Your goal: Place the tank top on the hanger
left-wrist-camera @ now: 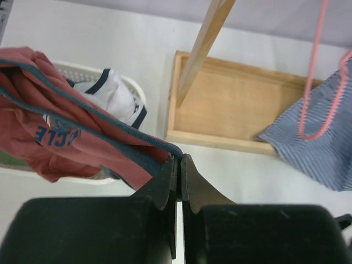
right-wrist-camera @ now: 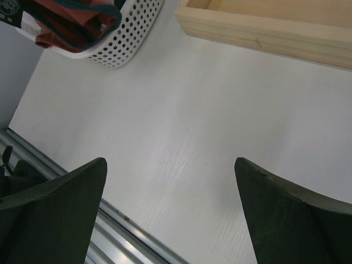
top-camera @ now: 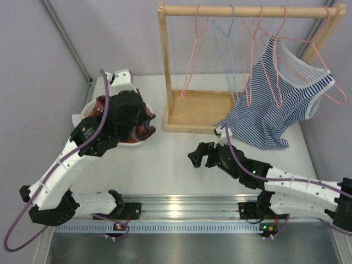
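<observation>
The left gripper (left-wrist-camera: 179, 160) is pinched tight on the navy-trimmed edge of the tank top (left-wrist-camera: 60, 137), which drapes leftward from its fingertips (over the white basket (left-wrist-camera: 133, 88)). The right gripper (right-wrist-camera: 170, 165) gapes wide, holding nothing, above the table (right-wrist-camera: 181, 110).

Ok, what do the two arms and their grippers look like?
The left arm and right arm both have white links and black joints. A purple cable runs along the left arm, and another runs along the right. The left gripper and right gripper are black, with wedge-shaped fingers tapering toward the tips. Small white markings are visible on the left arm.
</observation>
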